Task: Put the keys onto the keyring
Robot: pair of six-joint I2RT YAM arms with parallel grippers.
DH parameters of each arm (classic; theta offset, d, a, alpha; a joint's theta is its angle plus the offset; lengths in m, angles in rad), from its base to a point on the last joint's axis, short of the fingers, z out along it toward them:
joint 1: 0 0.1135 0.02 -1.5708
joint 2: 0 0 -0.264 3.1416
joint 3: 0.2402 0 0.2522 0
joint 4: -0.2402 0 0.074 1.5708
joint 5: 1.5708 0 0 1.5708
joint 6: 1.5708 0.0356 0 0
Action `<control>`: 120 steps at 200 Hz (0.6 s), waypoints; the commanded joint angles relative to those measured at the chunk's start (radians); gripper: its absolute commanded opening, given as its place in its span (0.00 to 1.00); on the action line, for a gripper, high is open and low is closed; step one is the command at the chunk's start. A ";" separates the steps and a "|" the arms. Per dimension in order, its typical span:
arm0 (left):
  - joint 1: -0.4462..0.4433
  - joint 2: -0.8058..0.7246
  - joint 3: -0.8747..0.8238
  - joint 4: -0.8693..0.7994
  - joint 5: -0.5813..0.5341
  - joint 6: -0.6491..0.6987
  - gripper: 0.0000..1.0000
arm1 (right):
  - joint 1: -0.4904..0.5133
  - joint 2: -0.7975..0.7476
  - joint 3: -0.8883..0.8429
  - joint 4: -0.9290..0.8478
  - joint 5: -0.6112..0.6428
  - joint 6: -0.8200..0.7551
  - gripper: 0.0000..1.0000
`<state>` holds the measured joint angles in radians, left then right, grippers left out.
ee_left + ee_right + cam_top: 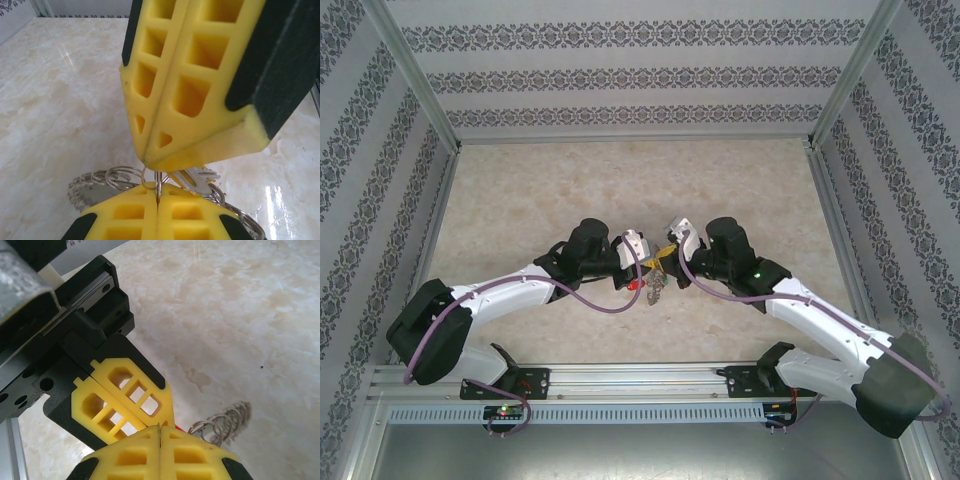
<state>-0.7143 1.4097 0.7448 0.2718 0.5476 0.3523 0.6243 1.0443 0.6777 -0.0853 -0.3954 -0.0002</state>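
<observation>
Left claw (pixel 157 216), yellow pads pressed together, nips a thin metal sliver (pixel 157 186) standing upright in its seam (ring link or key blade, I cannot tell). Just beside the meeting tips, on their near side, hangs the big round grey metal keyring fringed with silvery links (pixel 107 180), with the small silver keys (pixel 200 175) bunched at its right. Right claw (pixel 148 157) is closed too, tip to tip and equally near; what it holds is hidden. Pale marbled surface (pixel 520 200), patterned walls (pixel 640 75).

The left end effector (pixel 158 196) hides much of the keyring (pixel 96 183); the keys (pixel 655 287) are indistinguishably small.
</observation>
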 commanded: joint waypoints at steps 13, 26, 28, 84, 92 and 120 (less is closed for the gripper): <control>-0.010 -0.029 -0.022 0.025 -0.027 -0.001 0.00 | -0.022 -0.053 -0.048 -0.004 0.166 0.065 0.00; -0.010 -0.030 -0.026 0.034 -0.026 -0.002 0.00 | -0.034 -0.044 -0.058 -0.010 0.166 0.086 0.00; -0.010 -0.030 -0.027 0.033 -0.026 -0.004 0.00 | -0.034 -0.043 -0.059 -0.009 0.166 0.087 0.00; -0.010 -0.019 -0.028 0.078 -0.014 -0.025 0.00 | -0.034 -0.004 -0.038 0.005 0.147 0.088 0.00; -0.010 -0.017 -0.030 0.087 -0.011 -0.030 0.00 | -0.034 0.002 -0.034 0.007 0.134 0.089 0.00; -0.011 -0.014 -0.031 0.097 -0.010 -0.037 0.00 | -0.025 0.009 -0.024 0.007 0.107 0.080 0.00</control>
<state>-0.7189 1.4082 0.7269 0.3012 0.5220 0.3328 0.6037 1.0500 0.6289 -0.0853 -0.2943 0.0769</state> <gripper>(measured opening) 0.058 0.059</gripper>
